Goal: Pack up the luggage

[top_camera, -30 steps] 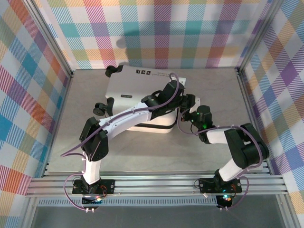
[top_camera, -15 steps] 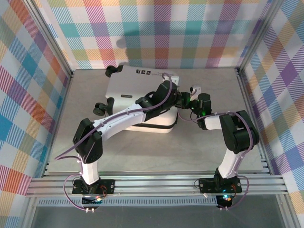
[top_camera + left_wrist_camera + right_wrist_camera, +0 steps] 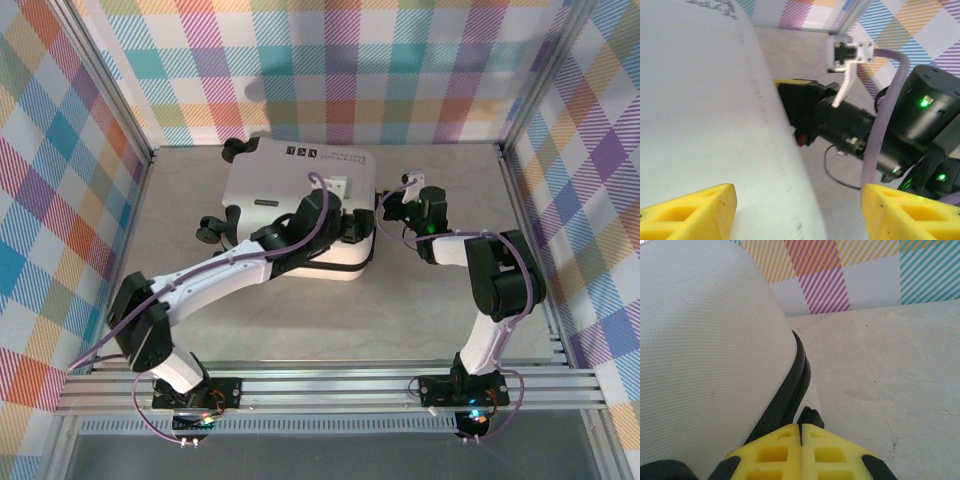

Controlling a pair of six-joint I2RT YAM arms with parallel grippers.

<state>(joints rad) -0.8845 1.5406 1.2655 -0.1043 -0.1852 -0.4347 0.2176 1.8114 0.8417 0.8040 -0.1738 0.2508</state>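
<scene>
The luggage [image 3: 270,180], a white hard-shell suitcase with a black zipper seam, lies closed at the back middle of the table. My left gripper [image 3: 352,222] hovers open over its top near the right edge. In the left wrist view, the yellow fingertips [image 3: 690,210] stand wide apart above the white shell [image 3: 700,100]. My right gripper [image 3: 385,205] is at the suitcase's right side. In the right wrist view, it [image 3: 801,432] is shut on a small black zipper pull [image 3: 811,417] beside the seam [image 3: 790,390] of the shell [image 3: 700,340].
The suitcase's black wheels [image 3: 210,228] stick out on its left side. Plaid walls and metal posts [image 3: 520,130] close in the table [image 3: 420,300] at the back and both sides. There is bare table surface to the right and in front of the suitcase.
My left arm has stretched lower and its gripper slid left across the suitcase top, jaws a little wider. My right gripper travelled toward the back along the suitcase's right side, still shut.
</scene>
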